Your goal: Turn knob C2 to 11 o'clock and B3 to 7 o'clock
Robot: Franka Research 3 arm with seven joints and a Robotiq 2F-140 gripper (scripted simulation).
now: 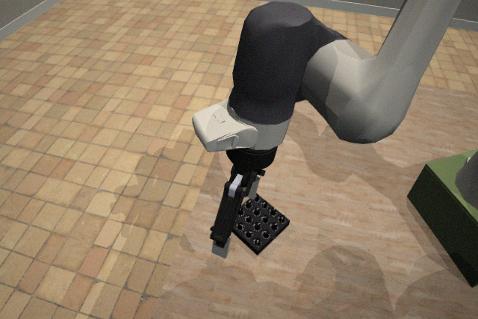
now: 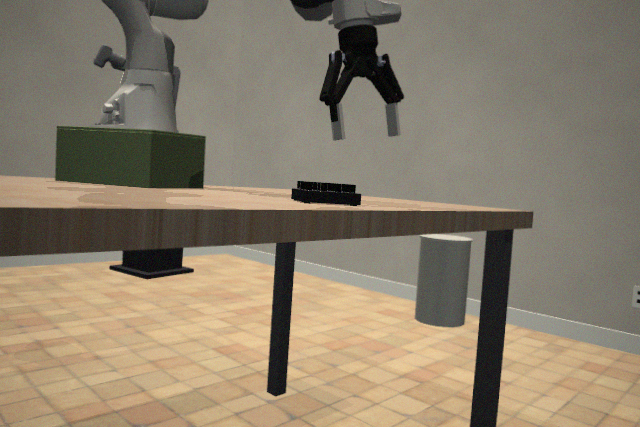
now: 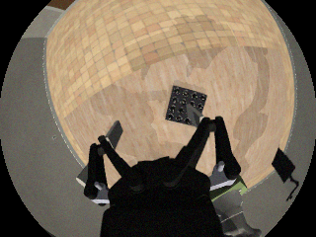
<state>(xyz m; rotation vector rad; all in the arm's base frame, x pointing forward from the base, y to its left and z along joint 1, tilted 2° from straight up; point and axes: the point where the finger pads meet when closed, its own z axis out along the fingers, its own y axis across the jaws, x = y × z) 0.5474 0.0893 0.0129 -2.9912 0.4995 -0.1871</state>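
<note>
The knob box (image 1: 272,240) (image 2: 326,197) (image 3: 178,109) is a flat black square with a four-by-four grid of black knobs. It stands flat on the wooden table (image 1: 331,223) (image 2: 155,228), turned corner-on in the top view. Pale marks ring the knobs, but the printed names, the socket and the white lines are too small to read, so I cannot tell where C2 and B3 point. My gripper (image 1: 236,218) (image 2: 366,127) (image 3: 153,118) is open and empty, well above the box. One finger covers part of the box in the wrist view; the other hangs off to its side.
The green block (image 1: 440,207) (image 2: 103,156) under the robot's base stands on the table, away from the box. A table edge (image 2: 439,220) lies near the box. A grey cylinder (image 2: 443,282) stands on the floor beyond the table.
</note>
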